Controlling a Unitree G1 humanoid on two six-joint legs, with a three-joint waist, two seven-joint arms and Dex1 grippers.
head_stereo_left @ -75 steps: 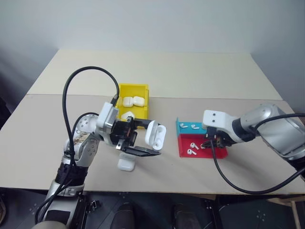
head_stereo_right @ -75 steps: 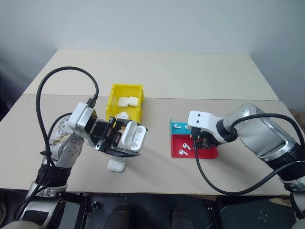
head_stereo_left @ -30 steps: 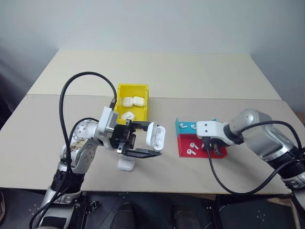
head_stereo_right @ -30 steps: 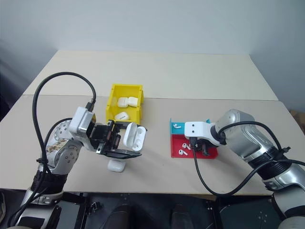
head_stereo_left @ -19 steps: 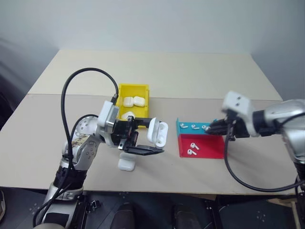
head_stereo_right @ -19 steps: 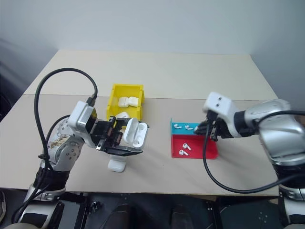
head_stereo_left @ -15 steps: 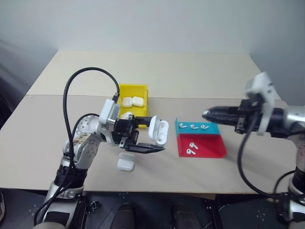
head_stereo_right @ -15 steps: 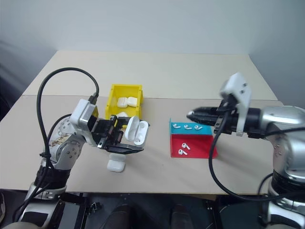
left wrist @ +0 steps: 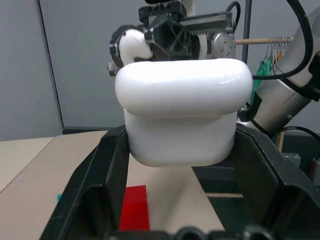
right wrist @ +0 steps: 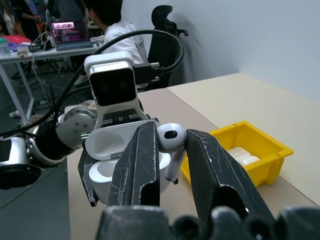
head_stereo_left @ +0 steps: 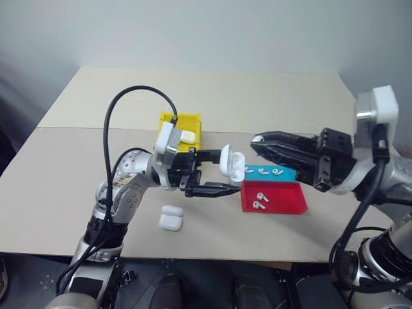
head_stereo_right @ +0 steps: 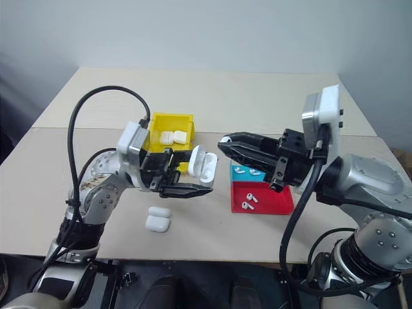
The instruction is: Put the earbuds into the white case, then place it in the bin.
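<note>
Both grippers are busy mid-air over the counter: left gripper (head_stereo_left: 205, 172) clamps the open white case (head_stereo_left: 232, 162), right gripper (right wrist: 170, 145) pinches an earbud (right wrist: 170, 138) just beside it, bin (head_stereo_left: 168, 121) behind them.

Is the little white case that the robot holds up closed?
No, the white case in the left pincer has its lid flipped open, showing the hollow inside.
</note>
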